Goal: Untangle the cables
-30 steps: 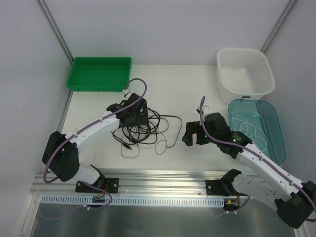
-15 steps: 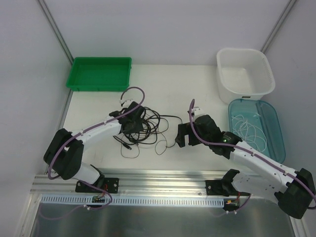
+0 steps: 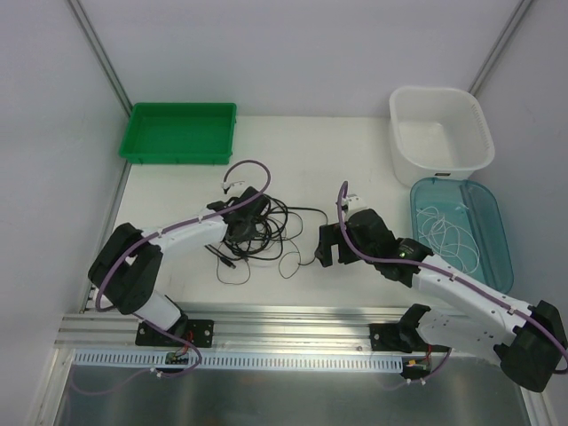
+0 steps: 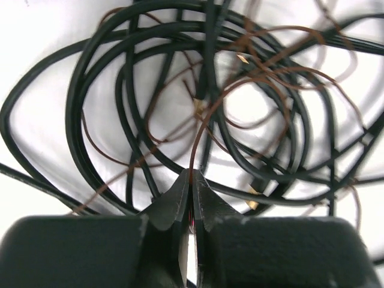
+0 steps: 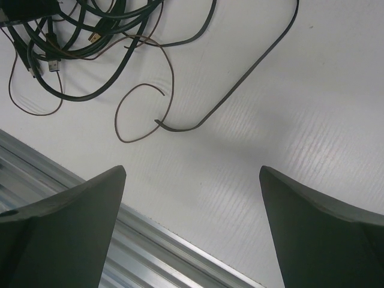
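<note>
The cables [image 3: 271, 232] lie as a black tangle at the middle of the table. Up close, thick black cords [image 4: 120, 90] loop over each other, with a thin brown wire [image 4: 207, 117] threaded through them. My left gripper [image 3: 241, 234] is down in the tangle's left side, and in its wrist view its jaws [image 4: 192, 175] are shut on that brown wire. My right gripper [image 3: 328, 246] hovers open just right of the tangle, over bare table [image 5: 192, 174]. A flat black cable end [image 5: 240, 84] and a brown loop [image 5: 141, 114] lie ahead of it. A thin white cable [image 3: 448, 226] sits coiled in the teal tray.
A green tray [image 3: 177, 133] stands at the back left and a white tub [image 3: 441, 160] at the back right. The teal tray [image 3: 506, 253] lies in front of the tub. An aluminium rail [image 3: 293, 324] runs along the table's near edge.
My left gripper has closed from wide open onto the thin brown wire as its wrist sank into the tangle. My right gripper has shifted a little left toward the cables, still open.
</note>
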`<state>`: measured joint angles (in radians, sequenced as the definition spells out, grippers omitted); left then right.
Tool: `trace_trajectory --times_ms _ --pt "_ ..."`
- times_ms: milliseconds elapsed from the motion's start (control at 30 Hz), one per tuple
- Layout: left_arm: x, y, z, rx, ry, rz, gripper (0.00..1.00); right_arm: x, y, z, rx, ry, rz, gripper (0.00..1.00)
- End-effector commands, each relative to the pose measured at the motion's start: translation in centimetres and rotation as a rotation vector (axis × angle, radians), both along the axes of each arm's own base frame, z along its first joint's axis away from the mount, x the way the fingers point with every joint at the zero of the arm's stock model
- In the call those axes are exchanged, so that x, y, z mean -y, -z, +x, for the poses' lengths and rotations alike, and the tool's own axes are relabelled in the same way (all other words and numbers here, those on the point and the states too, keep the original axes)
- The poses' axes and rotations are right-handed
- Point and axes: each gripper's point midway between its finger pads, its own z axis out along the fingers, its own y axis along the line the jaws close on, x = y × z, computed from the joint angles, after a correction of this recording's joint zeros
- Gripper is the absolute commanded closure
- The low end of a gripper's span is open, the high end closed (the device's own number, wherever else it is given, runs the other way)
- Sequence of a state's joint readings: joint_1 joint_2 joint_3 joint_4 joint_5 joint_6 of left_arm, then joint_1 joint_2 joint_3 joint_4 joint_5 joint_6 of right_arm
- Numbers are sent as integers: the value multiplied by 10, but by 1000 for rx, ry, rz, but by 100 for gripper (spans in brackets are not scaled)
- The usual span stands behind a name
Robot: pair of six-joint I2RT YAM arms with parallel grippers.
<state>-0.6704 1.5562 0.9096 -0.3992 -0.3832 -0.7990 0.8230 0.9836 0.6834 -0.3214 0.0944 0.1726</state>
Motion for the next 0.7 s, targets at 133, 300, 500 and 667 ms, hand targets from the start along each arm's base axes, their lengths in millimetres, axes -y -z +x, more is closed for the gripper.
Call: trace_trajectory --times_ms 133,300,500,667 --pt "15 -72 6 163 86 -95 100 -3 -11 6 43 21 28 1" --pt "25 -143 13 269 225 -123 100 -2 -11 6 48 26 27 1" --pt "9 -246 15 457 339 -55 100 -1 -10 7 50 31 25 1" --pt "-13 -354 10 670 359 -32 100 -3 -10 7 47 31 27 1"
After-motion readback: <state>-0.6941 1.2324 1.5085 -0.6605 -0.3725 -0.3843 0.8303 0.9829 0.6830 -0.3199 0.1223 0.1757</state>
